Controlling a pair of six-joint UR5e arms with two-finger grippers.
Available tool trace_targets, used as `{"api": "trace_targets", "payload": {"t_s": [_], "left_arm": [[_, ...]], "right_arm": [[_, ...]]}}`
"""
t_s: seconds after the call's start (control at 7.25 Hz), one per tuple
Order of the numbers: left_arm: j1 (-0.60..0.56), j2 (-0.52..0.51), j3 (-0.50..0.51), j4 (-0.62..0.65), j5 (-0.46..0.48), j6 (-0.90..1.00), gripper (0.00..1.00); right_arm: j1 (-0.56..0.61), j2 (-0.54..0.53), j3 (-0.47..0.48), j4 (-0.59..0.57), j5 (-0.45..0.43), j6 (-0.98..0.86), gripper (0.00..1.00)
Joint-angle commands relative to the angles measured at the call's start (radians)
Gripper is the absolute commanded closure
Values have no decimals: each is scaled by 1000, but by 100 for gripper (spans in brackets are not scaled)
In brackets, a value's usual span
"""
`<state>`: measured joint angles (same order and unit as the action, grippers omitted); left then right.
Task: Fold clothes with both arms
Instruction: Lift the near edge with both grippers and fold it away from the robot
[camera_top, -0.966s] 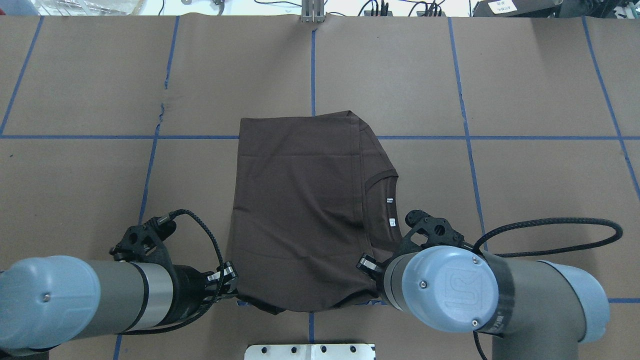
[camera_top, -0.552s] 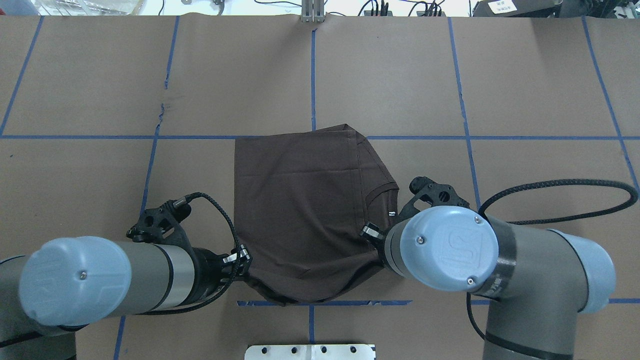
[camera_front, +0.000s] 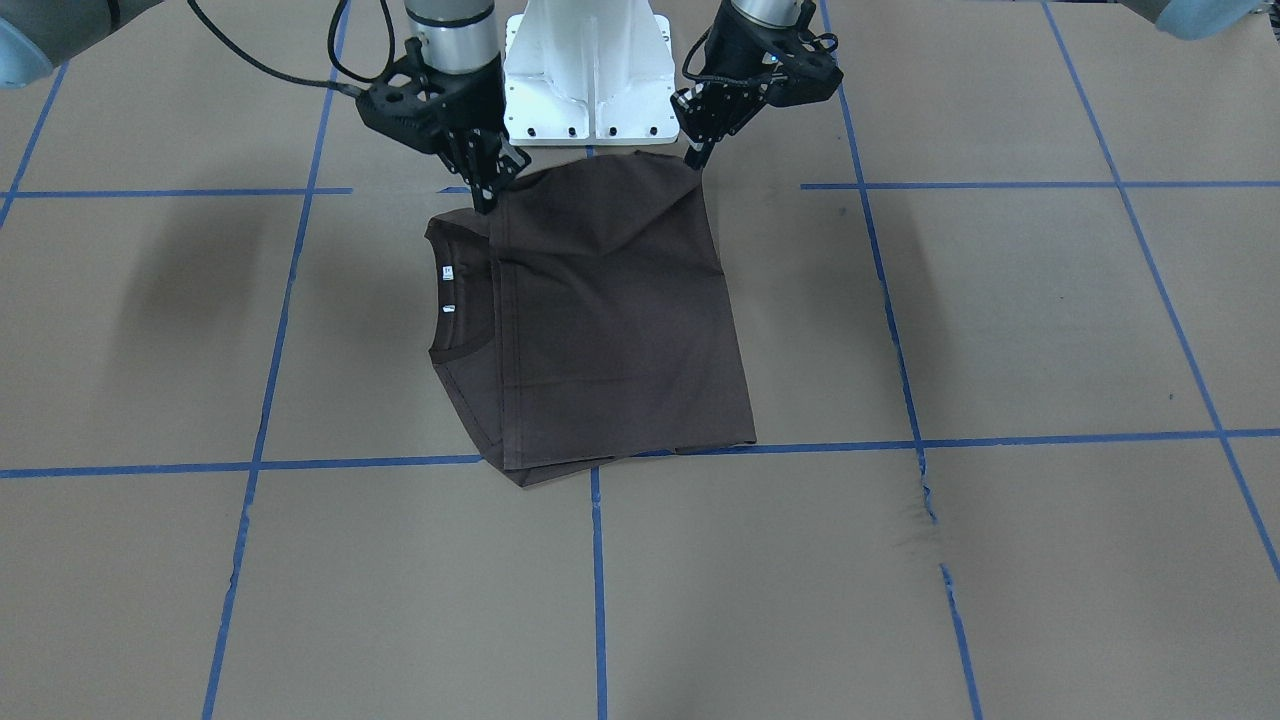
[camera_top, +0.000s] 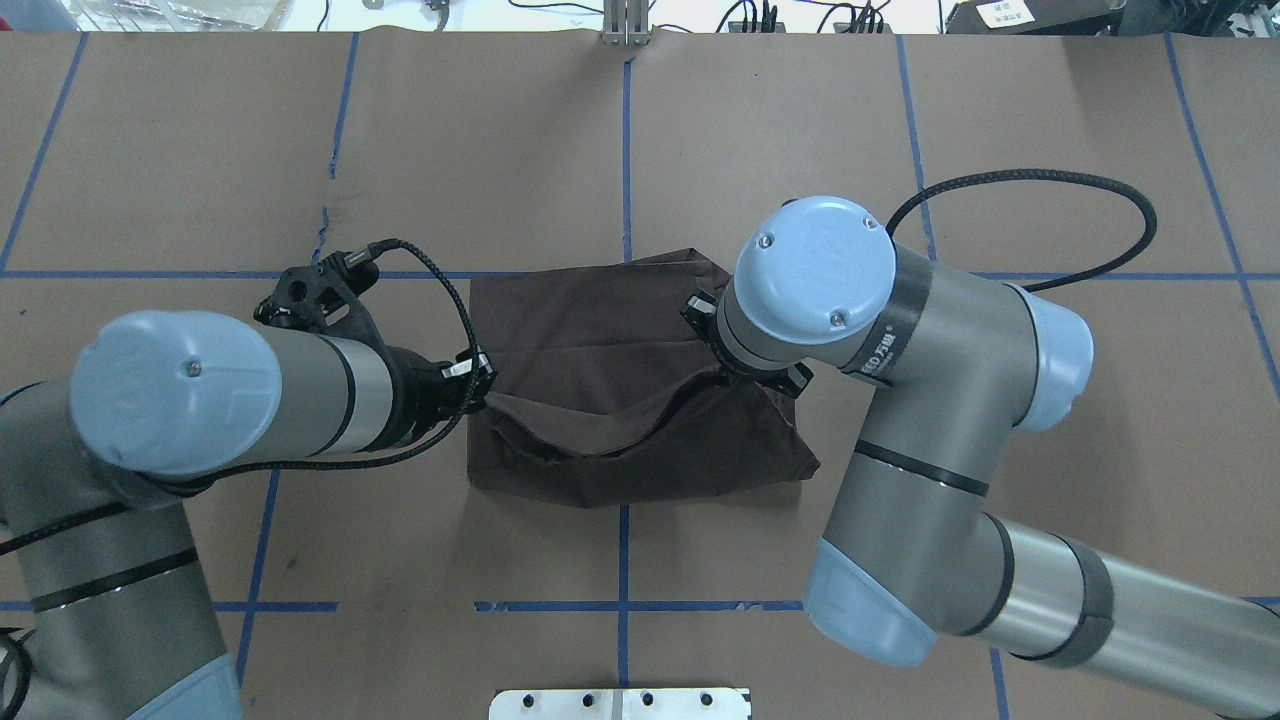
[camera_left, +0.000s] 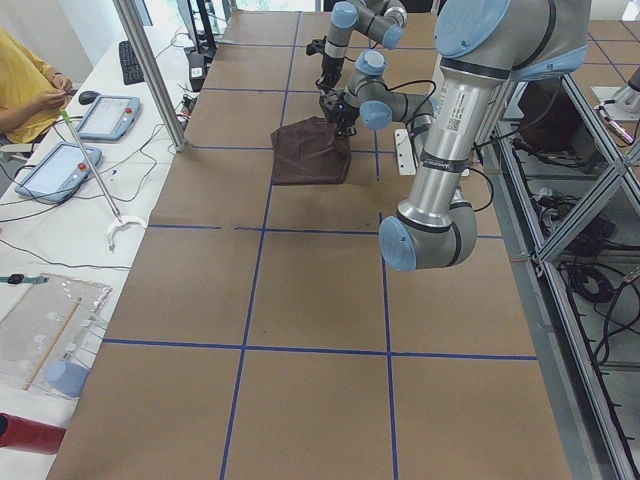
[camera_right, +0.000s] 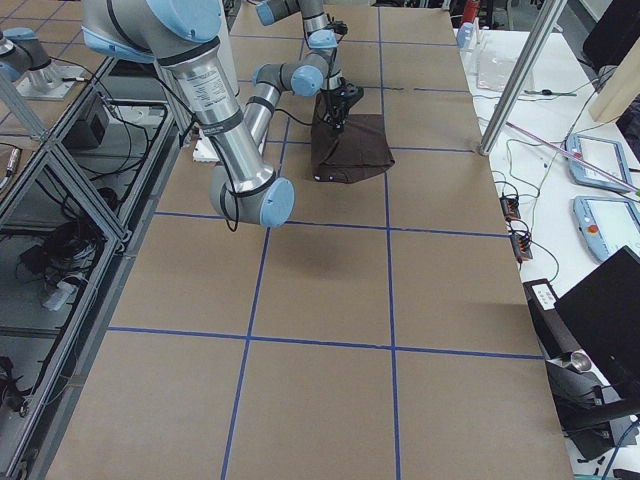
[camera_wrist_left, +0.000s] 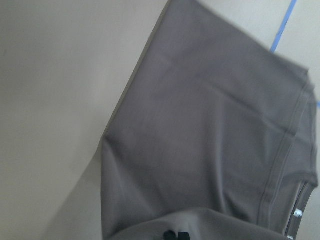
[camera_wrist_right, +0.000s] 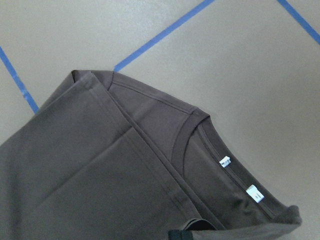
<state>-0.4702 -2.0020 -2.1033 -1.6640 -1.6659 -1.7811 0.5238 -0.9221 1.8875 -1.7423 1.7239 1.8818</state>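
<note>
Overhead exterior, nearest: left gripper (camera_top: 480, 385) and right gripper (camera_front: 487, 203) hold up the T-shirt's (camera_top: 590, 330) near edge.
Left jaws: closed on one raised corner.
Right jaws: closed on the other corner, beside the collar (camera_front: 462, 300).
Labels (camera_wrist_right: 225, 161): two white ones inside the collar.
T-shirt: mid-table, folded; near half lifted and sagging between the grippers, far half flat on the table (camera_top: 200, 150).
Far edge: lies across a blue tape line (camera_top: 150, 273).

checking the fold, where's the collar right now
Front-facing view: the collar lies uncovered on the T-shirt's view-left edge, just below the right gripper pinching its corner.
</note>
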Motion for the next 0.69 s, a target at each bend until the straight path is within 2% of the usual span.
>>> {"api": "trace_targets", "payload": {"t_s": [0.0,0.28,0.41,0.55], "left_arm": [[-77,-49,180,-127,2,37,100],[-155,-73,370,-296,26,181,100],[-207,-148,541,-383,29,239,54],[-238,-191,619,-440,69,280,32]], "right_arm": [[47,51,-189,154,25,-6,100],[99,138,-376,202,54,-106,100],[131,181,-550,346,57,-171,38],[183,291,-721,427,81,-191,0]]}}
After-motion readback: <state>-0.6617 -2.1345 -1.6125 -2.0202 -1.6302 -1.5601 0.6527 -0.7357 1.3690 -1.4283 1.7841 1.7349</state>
